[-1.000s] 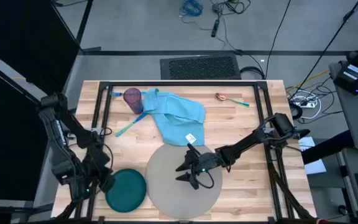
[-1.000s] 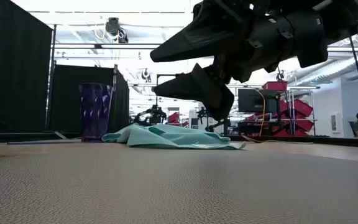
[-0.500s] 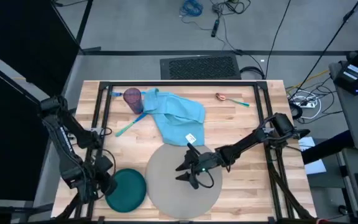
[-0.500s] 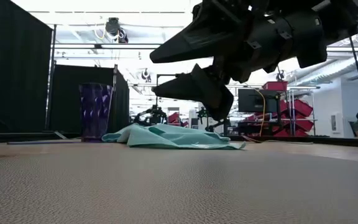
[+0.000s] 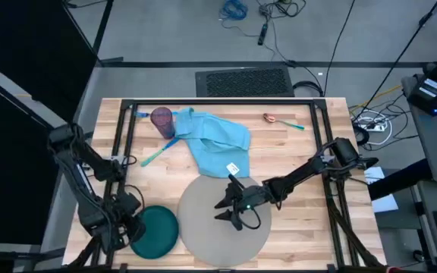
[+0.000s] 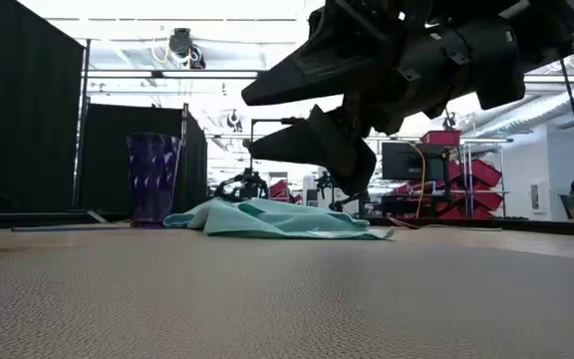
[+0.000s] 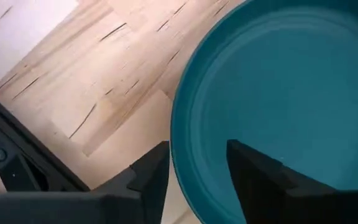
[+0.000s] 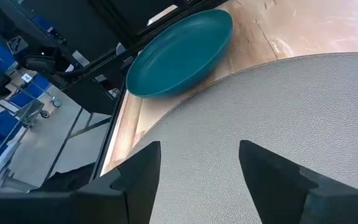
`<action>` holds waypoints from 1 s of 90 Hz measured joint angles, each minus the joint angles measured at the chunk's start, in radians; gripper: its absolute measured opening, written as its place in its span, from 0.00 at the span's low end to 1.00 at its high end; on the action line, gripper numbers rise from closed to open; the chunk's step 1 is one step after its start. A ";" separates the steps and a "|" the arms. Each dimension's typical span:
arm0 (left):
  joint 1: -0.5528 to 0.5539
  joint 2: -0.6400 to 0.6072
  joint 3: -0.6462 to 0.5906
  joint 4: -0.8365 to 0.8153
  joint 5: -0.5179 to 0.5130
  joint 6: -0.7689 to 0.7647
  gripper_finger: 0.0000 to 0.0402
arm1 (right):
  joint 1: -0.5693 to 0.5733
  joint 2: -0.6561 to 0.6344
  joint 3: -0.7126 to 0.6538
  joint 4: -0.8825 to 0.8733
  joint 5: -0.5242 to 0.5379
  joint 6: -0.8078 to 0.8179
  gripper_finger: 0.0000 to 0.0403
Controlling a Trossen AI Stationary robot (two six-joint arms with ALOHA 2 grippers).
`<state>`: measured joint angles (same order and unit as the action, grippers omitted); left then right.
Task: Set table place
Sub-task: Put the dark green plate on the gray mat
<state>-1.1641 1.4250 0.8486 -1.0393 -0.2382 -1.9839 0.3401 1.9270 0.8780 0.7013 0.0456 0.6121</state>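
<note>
**Left gripper at plate rim, right gripper spread above placemat**

High view. Light-wood table (image 5: 294,155) with black frame. Grey round placemat (image 5: 203,224) lies at the near middle of the table. Dark teal plate (image 5: 158,231) sits just left of it, edges about touching. Left gripper (image 5: 127,230) at the plate's left edge, near the table's near-left corner. Right gripper (image 5: 230,212) hangs over the placemat's middle, arm reaching in from the right side. Light blue napkin (image 5: 215,140) lies crumpled beyond the placemat, its near end at the mat's far rim. Purple cup (image 5: 161,119) at the far left, just beside the napkin. A teal-handled utensil (image 5: 158,152) lies left of the napkin; a spoon (image 5: 275,119) lies far right.

Low view. Placemat (image 6: 287,299) fills the foreground. Right gripper (image 6: 267,120) hovers above it, fingers parted, holding nothing. Cup (image 6: 153,179) upright at left, napkin (image 6: 277,219) heaped behind the mat.

Left wrist view. Left gripper (image 7: 194,165) fingers straddle the plate (image 7: 291,93) rim, one outside over the wood, one over the inside of the plate. Gap open between them; cannot tell whether they pinch the rim.

Right wrist view. Right gripper (image 8: 197,165) fingers released, wide apart above the placemat (image 8: 278,112). Plate (image 8: 179,53) beyond the mat's edge, on the table (image 8: 303,25).
</note>
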 joint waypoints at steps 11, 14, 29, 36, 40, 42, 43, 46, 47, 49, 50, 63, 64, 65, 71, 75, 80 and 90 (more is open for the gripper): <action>0.008 0.037 0.000 -0.031 0.002 0.000 0.38 | 0.000 0.000 0.000 0.000 0.000 0.000 0.51; 0.011 0.048 0.000 -0.032 0.006 0.001 0.38 | 0.000 0.000 0.000 -0.001 0.000 0.000 0.51; 0.030 0.077 0.000 -0.035 0.030 0.008 0.38 | 0.000 0.000 0.000 -0.002 0.000 0.000 0.51; 0.042 0.091 0.000 -0.034 0.034 0.008 0.38 | 0.000 0.000 0.000 -0.002 0.000 0.000 0.51; 0.045 0.097 0.000 -0.033 0.034 0.008 0.38 | 0.002 0.000 0.000 -0.003 -0.001 0.000 0.51; 0.045 0.100 0.000 -0.032 0.035 0.008 0.38 | 0.002 0.000 0.000 -0.003 -0.001 0.000 0.51; 0.045 0.101 0.000 -0.031 0.035 0.008 0.38 | 0.002 0.000 0.000 -0.003 -0.002 0.000 0.51; 0.045 0.105 0.000 -0.030 0.035 0.008 0.38 | 0.002 0.000 0.000 -0.004 -0.003 0.000 0.51; 0.045 0.107 0.000 -0.029 0.035 0.008 0.38 | 0.002 0.000 0.000 -0.004 -0.004 0.000 0.51; 0.045 0.111 0.000 -0.027 0.035 0.008 0.38 | 0.002 0.000 0.000 -0.004 -0.006 0.000 0.51; 0.045 0.112 0.000 -0.026 0.035 0.008 0.38 | 0.002 0.000 0.000 -0.004 -0.008 0.000 0.51; 0.045 0.131 0.000 -0.014 0.046 0.008 0.38 | 0.002 0.000 0.000 -0.004 -0.021 0.004 0.51; 0.045 0.132 0.000 -0.014 0.047 0.008 0.38 | 0.002 0.000 0.000 -0.003 -0.021 0.003 0.51; 0.045 0.134 0.000 -0.014 0.047 0.008 0.38 | 0.002 0.000 0.000 -0.003 -0.021 0.003 0.51; 0.045 0.140 0.000 -0.014 0.047 0.008 0.38 | 0.002 0.000 0.000 -0.003 -0.021 0.003 0.51; 0.045 0.144 0.000 -0.013 0.047 0.008 0.38 | 0.002 0.000 0.000 -0.003 -0.022 0.004 0.51; 0.045 0.150 0.000 -0.012 0.047 0.008 0.38 | 0.002 0.000 0.000 -0.003 -0.022 0.003 0.51; 0.046 0.158 0.000 -0.007 0.047 0.026 0.37 | 0.002 0.000 0.000 -0.003 -0.022 0.003 0.51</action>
<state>-1.1183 1.5833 0.8486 -1.0464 -0.1909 -1.9581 0.3424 1.9270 0.8780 0.6983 0.0238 0.6151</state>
